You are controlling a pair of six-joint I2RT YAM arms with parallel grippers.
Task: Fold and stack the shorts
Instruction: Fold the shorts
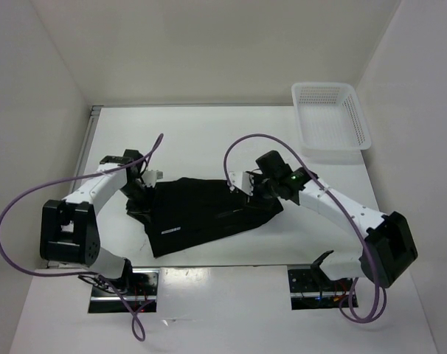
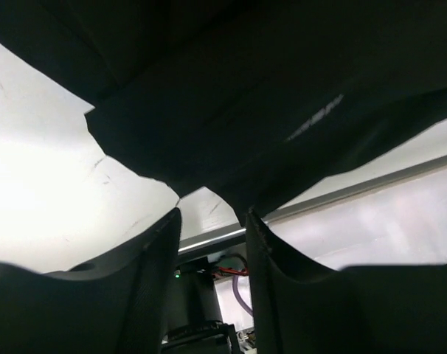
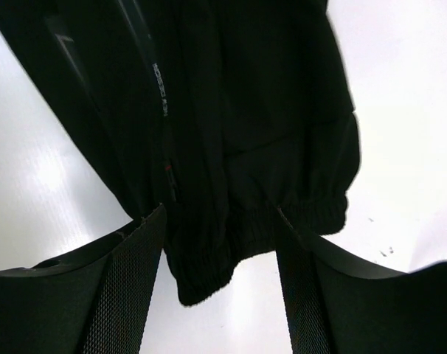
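Black shorts (image 1: 201,210) spread mid surface (image 1: 209,140), between both arms. Left jaws apart at shorts' left edge, cloth unclamped. Right jaws wide apart, elastic waistband lying loose between them. White basket (image 1: 330,118) far-right corner.

Robotics lab cell: white table (image 1: 209,136) boxed by white walls (image 1: 32,88); left arm (image 1: 98,183), right arm (image 1: 341,208) bolted on; purple cables (image 1: 262,136).

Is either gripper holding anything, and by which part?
Nothing held: left gripper and right gripper both open, at edges of the soft black fabric shorts.
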